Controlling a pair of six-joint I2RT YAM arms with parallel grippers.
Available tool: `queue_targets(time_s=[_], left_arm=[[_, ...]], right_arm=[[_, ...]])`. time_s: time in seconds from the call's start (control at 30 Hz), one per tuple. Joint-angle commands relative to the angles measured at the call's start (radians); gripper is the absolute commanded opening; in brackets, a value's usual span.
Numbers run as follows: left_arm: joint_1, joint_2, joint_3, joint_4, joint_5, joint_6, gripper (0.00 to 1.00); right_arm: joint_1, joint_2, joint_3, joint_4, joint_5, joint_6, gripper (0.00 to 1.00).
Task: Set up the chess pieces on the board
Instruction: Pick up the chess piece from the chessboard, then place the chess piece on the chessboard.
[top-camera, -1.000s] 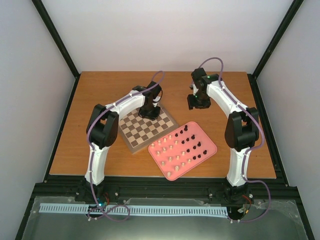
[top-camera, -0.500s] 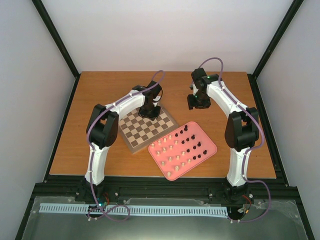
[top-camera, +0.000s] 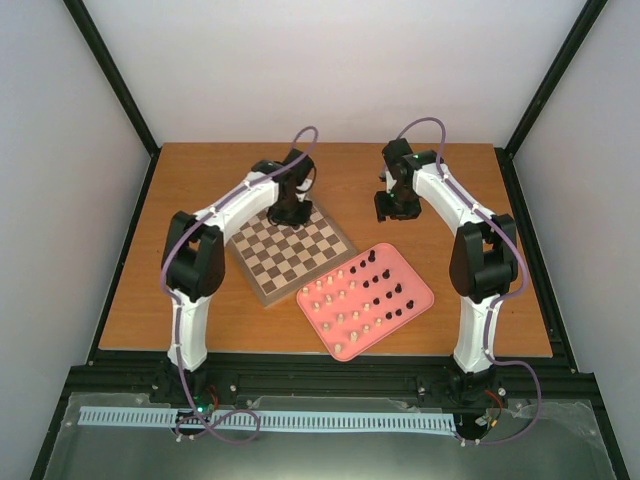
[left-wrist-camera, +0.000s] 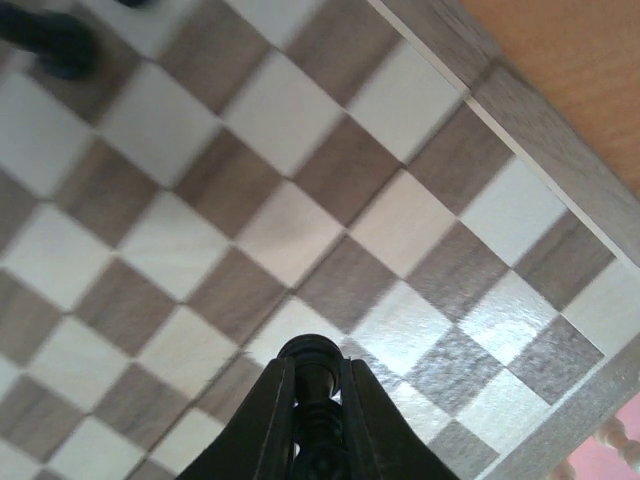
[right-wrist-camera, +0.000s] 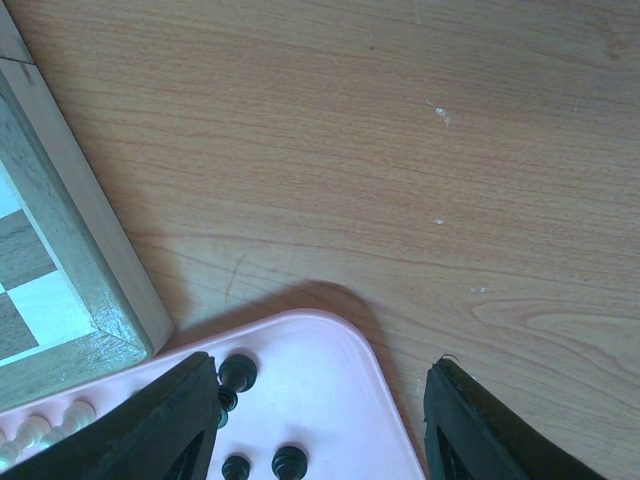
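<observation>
Left gripper (left-wrist-camera: 315, 368) is seen clamped on a dark chessman (left-wrist-camera: 312, 352), which is held over the board (top-camera: 285, 262) near its far edge. Another dark piece (left-wrist-camera: 50, 40) is stood on a square close by. Brown and cream checks are framed by a thin wooden border, and the board is laid on the table (top-camera: 180, 300) just left of the pink tray (top-camera: 422, 292), where dark and cream chess pieces (top-camera: 372, 290) are stood in rows. Over the tray's far corner, the right gripper (right-wrist-camera: 322, 368) is held wide apart and empty.
</observation>
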Motion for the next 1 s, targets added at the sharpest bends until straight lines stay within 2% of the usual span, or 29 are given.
queue_targets(time_s=[0.0,0.27,0.67,0.97], left_arm=[[0.111,-0.078,0.008,-0.010,-0.026,0.000,0.02],[0.223,-0.016,0.060,0.048,-0.015,0.010,0.02],[0.229,0.149,0.218,0.033,0.012,0.000,0.02],[0.229,0.195,0.251,0.031,0.001,-0.001,0.02]], right_arm=[[-0.009,-0.005,-0.006,0.011,-0.010,-0.005,0.57],[-0.009,0.007,0.004,0.002,-0.013,-0.011,0.56],[-0.008,0.033,0.028,-0.018,-0.010,-0.014,0.56],[-0.008,0.050,0.032,-0.018,-0.021,-0.017,0.56]])
